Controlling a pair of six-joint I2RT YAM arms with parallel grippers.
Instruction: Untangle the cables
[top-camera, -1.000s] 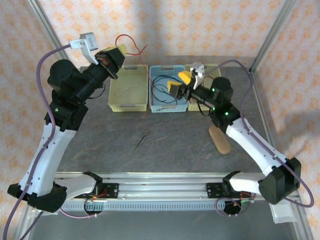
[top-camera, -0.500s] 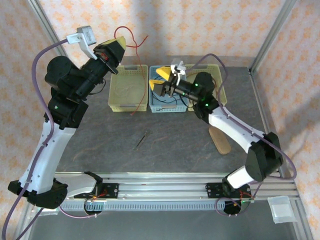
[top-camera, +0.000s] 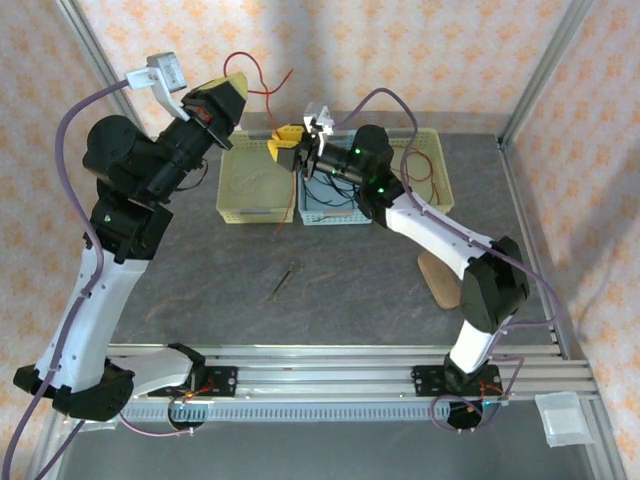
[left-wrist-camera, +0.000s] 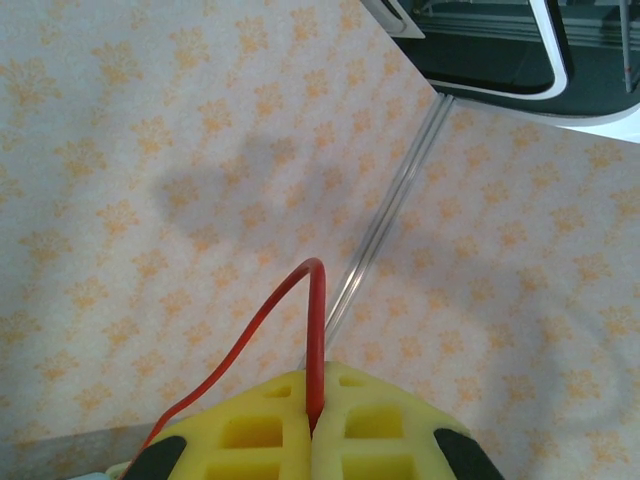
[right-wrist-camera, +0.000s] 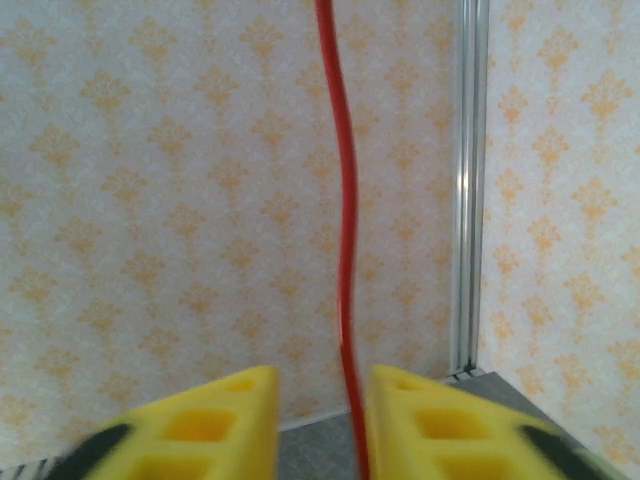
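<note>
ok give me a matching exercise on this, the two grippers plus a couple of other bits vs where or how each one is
Things:
1 left gripper
2 right gripper
3 blue basket
4 wooden piece

States:
a jaws apart, red cable running between them
b lies flat on the table, right side
c jaws shut on the red cable
d black cable inside

Pairs: 1-c, 2-a, 3-d, 4-b

Red cable (right-wrist-camera: 345, 250) (orange-flowered wall (right-wrist-camera: 150, 150))
</note>
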